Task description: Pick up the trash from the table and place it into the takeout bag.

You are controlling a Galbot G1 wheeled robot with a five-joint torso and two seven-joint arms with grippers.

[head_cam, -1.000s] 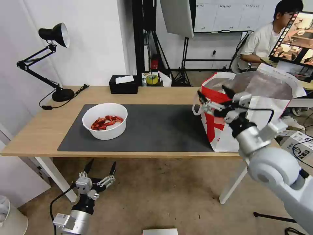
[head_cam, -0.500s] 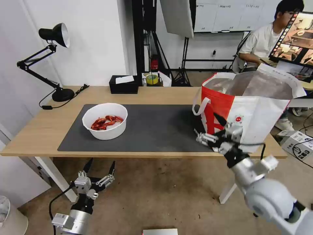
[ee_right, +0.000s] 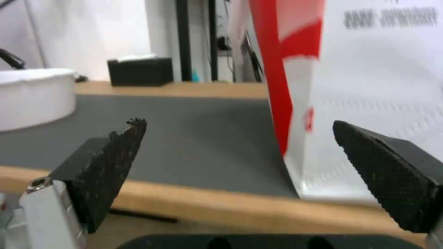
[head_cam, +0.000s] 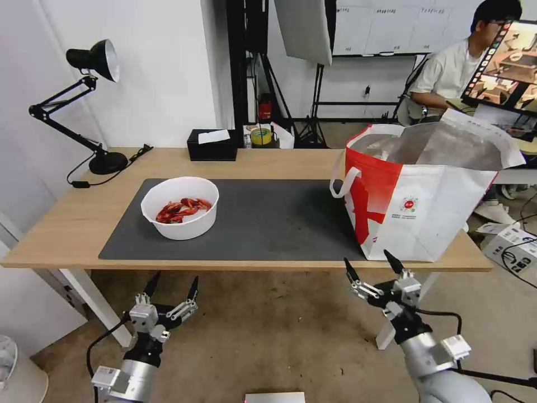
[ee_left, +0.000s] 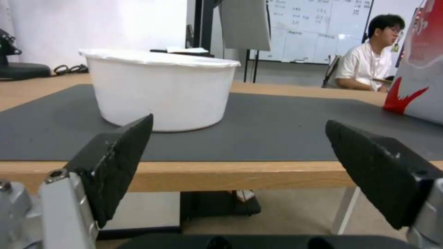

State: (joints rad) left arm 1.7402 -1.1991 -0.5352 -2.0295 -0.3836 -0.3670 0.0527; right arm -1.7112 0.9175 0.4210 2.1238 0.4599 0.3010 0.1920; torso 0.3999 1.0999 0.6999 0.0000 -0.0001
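A two-armed robot faces a long light-wood table [head_cam: 268, 159] with both arms held in front of the near edge, fingers a little above tabletop height. The left gripper [head_cam: 170, 286] hangs at the near left, its black fingers spread wide and empty, pointing toward the table; from its wrist camera the same fingers [ee_left: 117, 162] frame a white bowl [ee_left: 161, 91] standing on the dark grey mat [ee_left: 277, 124]. The right gripper [head_cam: 372, 268] sits at the near right, just in front of the table edge and the takeout bag, its fingers likewise spread wide with nothing between them. In the head view the white bowl [head_cam: 180, 207], holding red crayfish shells [head_cam: 182, 210], stands on the left part of the mat [head_cam: 268, 218], well apart from the bag. The takeout bag [head_cam: 425, 190], white with a red side panel, a silver foil lining and a small round red logo, stands upright and open at the right end of the table, its near left corner resting on the mat's right end; a white loop handle [head_cam: 341, 184] hangs from its left side. The right wrist camera shows the bag's red and white wall [ee_right: 351, 86] close ahead. A black tissue box [head_cam: 211, 144] sits at the far edge of the table, and a black desk lamp [head_cam: 84, 106] stands at the far left corner.
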